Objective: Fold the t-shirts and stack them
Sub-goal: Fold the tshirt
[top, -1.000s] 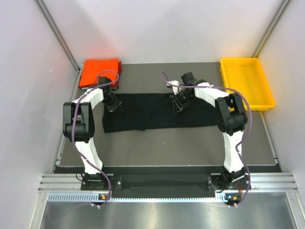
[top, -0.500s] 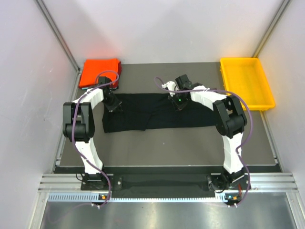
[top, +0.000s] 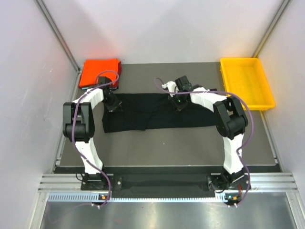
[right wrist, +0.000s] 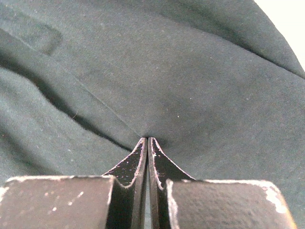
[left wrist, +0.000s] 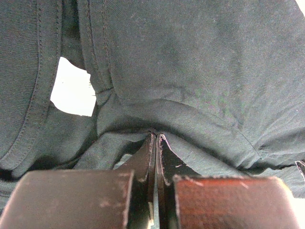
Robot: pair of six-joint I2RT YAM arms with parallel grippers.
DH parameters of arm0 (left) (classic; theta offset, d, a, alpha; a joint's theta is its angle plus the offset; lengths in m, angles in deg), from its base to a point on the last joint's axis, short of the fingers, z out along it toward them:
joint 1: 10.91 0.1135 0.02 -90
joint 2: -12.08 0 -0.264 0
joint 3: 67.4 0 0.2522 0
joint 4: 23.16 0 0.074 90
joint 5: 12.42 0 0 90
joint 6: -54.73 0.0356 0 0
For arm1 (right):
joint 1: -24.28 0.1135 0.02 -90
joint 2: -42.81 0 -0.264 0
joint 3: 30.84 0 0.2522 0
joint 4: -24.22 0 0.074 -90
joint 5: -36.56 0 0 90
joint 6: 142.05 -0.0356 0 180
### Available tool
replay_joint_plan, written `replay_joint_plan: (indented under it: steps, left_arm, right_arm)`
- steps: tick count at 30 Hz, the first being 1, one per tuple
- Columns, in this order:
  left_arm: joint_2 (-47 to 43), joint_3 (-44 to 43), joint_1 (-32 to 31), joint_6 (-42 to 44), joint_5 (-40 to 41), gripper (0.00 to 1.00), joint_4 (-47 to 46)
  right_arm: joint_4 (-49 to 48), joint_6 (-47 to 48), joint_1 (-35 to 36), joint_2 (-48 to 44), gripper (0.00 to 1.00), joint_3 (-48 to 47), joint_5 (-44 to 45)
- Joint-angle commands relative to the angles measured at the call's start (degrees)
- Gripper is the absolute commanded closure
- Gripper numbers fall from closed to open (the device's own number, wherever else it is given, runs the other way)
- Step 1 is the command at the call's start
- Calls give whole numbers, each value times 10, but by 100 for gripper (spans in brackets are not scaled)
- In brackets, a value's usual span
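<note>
A black t-shirt (top: 157, 113) lies as a long band across the dark mat. At its left end my left gripper (top: 113, 106) is shut on a pinched ridge of the black cloth (left wrist: 190, 71), its jaws meeting at the fold (left wrist: 156, 136). A white neck label (left wrist: 71, 88) shows just left of that fold. Near the far edge of the band's middle my right gripper (top: 178, 103) is also down on the shirt. Its jaws (right wrist: 147, 139) are shut, with a crease of black cloth (right wrist: 190, 86) drawn into their tips. A folded orange-red t-shirt (top: 99, 71) lies at the far left corner.
A yellow plastic tray (top: 247, 83) stands at the far right of the mat. A thin teal edge (top: 84, 88) peeks out under the orange-red shirt. White walls close in both sides and the back. Bare mat (top: 167, 148) lies in front of the shirt.
My right gripper has shifted a little left, and its jaws have closed on the cloth. The left arm has not moved.
</note>
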Motion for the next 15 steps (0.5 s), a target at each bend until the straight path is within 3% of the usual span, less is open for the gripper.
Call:
replay_joint_plan:
  steps: [1,2,4,6,9,15]
  left_arm:
    - [-9,-15,5,7,11,99,-5]
    - [-8,-19,5,8,14,96,-1]
    - [-8,-28,5,9,19,90,9]
    - [-9,-51,5,13,25,79,25]
    - [-23,-85,5,27,32,69,40]
    - [-61,-127,5,53,61,67,81]
  right_arm:
    - [-26,-23,9,-33,100,5,11]
    - [-28,-26,10,-43,99,6,11]
    - [-37,-44,10,-59,87,19,14]
    - [-58,-69,11,-89,79,30,14]
    - [-86,-114,10,-123,72,47,16]
    - [-167,-194,58,-174,68,97,31]
